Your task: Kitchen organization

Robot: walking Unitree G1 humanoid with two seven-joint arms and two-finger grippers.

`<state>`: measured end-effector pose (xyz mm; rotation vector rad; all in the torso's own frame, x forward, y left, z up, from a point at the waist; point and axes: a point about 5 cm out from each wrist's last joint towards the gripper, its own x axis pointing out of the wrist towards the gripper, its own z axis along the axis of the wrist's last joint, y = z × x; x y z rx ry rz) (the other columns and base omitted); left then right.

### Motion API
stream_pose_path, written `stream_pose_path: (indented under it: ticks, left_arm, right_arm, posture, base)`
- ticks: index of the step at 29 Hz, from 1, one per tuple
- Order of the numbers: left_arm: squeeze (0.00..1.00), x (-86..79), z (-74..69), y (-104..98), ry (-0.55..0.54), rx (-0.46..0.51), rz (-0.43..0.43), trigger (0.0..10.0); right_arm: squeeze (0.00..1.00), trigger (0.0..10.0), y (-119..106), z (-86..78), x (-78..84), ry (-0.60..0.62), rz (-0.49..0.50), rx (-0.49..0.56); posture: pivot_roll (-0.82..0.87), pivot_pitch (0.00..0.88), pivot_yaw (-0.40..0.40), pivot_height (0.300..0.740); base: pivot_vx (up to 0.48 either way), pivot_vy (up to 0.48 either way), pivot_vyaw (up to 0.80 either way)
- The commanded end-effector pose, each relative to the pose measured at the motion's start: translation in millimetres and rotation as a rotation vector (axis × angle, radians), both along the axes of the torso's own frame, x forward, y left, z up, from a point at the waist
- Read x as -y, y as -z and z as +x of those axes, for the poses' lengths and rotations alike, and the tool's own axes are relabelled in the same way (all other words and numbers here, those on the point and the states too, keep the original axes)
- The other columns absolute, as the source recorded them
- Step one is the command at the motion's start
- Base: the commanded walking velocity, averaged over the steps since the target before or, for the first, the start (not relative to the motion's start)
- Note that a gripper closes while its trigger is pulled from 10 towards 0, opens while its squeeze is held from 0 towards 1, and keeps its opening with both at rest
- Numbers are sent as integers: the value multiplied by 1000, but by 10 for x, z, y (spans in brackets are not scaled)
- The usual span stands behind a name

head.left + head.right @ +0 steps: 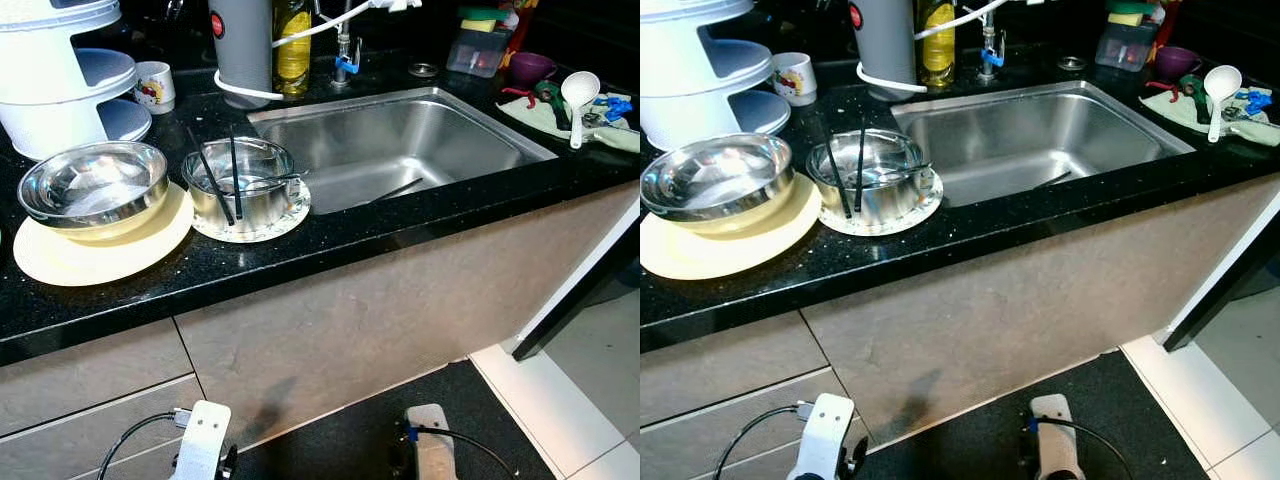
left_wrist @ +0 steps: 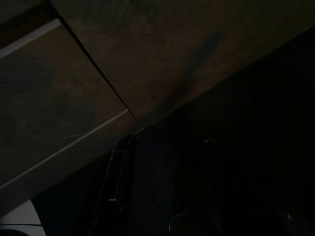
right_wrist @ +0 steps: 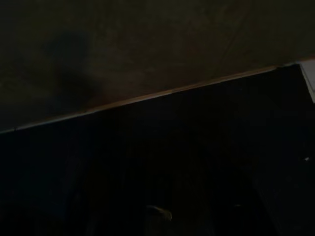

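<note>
A home kitchen: a steel sink (image 1: 400, 150) set in a black countertop (image 1: 330, 240), with bowls (image 1: 95, 185) and a ladle (image 1: 579, 95).

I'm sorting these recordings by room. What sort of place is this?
A home kitchen, most likely: a steel sink set in a black countertop, with steel bowls on plates and a white ladle beside it.

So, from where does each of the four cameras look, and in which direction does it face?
Left eye view: on the head, facing forward and down at the black counter, the sink and the steel bowls; both wrists hang at the lower edge.
Right eye view: beside it, the same scene slightly shifted.
Left wrist view: on the hanging left arm, dim, facing the beige cabinet front and dark floor.
Right wrist view: on the hanging right arm, very dark, facing the cabinet's base.
Shared: both eye views show the sink; both wrist views show the cabinet front.
</note>
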<state>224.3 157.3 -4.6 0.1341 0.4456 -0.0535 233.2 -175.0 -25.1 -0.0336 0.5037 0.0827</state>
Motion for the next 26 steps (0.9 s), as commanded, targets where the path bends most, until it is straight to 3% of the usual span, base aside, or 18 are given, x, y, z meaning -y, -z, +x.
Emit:
stream_pose_path:
  ticks: [1,6,13,26]
  left_arm:
    - [0,-30,-42,54,-57,-21,-8,10000]
    - [0,-57,-35,85,-144,-22,-34,10000]
    - [0,-42,1,74,-101,-31,2,10000]
    - [0,-77,190,17,-105,-24,-29,10000]
  right_arm:
    - [0,10000,-59,32,96,43,-5,25]
    - [0,10000,-226,173,117,48,-15,104]
    - [0,10000,-322,290,-29,-32,5,139]
    - [0,10000,-394,473,-151,-76,29,122]
  posture:
    - [-137,183,-53,740]
    - [-118,180,-70,740]
    - [-92,174,-64,740]
    - [-83,169,-41,740]
  base:
    - [0,0,0]
    - [0,0,0]
    - [0,0,0]
    - [0,0,0]
